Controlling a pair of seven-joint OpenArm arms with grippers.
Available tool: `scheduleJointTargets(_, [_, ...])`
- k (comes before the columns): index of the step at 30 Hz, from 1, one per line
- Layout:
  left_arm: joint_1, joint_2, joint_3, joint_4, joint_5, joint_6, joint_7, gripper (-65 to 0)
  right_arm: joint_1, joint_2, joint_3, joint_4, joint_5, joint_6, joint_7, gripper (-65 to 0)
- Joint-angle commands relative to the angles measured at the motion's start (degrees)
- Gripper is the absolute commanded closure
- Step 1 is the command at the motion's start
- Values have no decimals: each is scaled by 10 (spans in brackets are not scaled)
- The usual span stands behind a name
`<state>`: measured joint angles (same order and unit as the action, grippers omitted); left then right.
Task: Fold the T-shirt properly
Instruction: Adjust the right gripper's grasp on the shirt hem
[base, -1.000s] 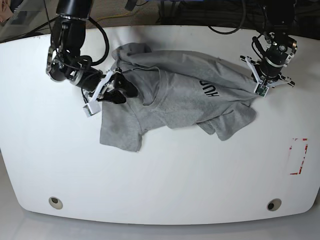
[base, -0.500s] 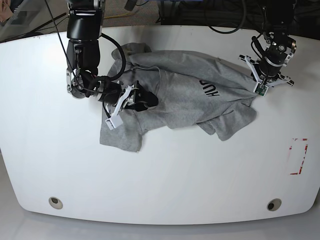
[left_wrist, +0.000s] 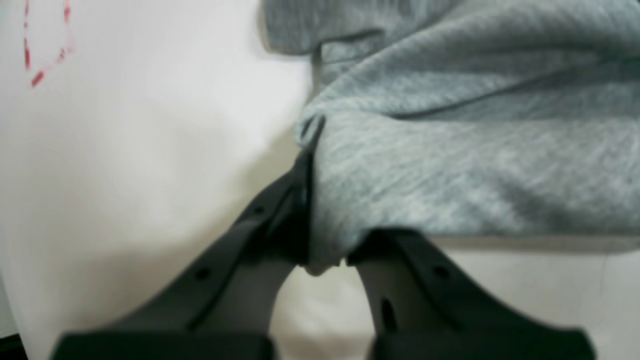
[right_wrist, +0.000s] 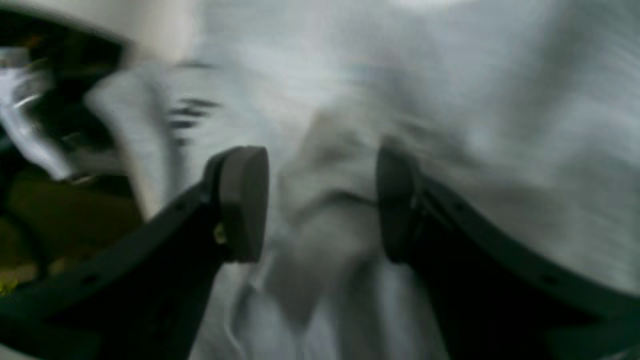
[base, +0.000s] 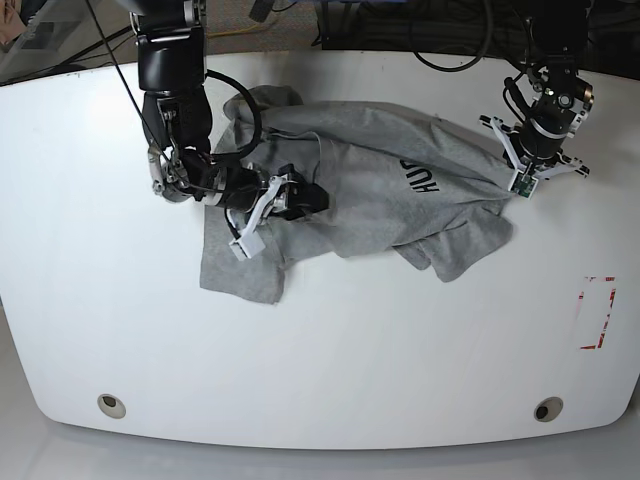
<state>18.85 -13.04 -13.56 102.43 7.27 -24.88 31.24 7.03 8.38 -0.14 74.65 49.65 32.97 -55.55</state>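
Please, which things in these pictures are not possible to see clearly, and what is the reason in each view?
- Printed letters on the T-shirt, base view: a fold hides part, so the word is unreadable.
- Right gripper, right wrist view: motion blur; whether its fingers touch cloth is unclear.
- Left gripper, left wrist view: fingertips buried in cloth.
- Red marking, left wrist view: cut by the frame edge.

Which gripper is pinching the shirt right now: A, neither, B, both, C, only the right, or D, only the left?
D: the left gripper is shut on the T-shirt edge, while the right gripper hangs open over the cloth.
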Motion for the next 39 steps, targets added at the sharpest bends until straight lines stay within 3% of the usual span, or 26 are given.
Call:
scheduleJointTargets(1, [-3,-5,-4,10,-2,4,-10,-1,15,6,9,42,14,0,15,-335])
scheduleJointTargets(10, [-3,-5,-3,9,-2,4,-10,-1,10,19,70,50,-53,0,15,-335])
scheduleJointTargets(18, [-3,-5,-3,8,-2,4,-10,-1,7,17,26,50,-60,1,13,-335])
scheduleJointTargets(21, [-3,-5,-3,8,-1,4,-10,-1,1,2,10,50,-64,0,14,-335])
scheduleJointTargets(27, [-3,-6,-3,8,-1,4,-10,-1,0,-15,9,49,-65,-3,17,-335])
scheduleJointTargets(39, [-3,-6,-3,8,-1,4,-10,-1,2,-2,33,11,-98,0,49,-335])
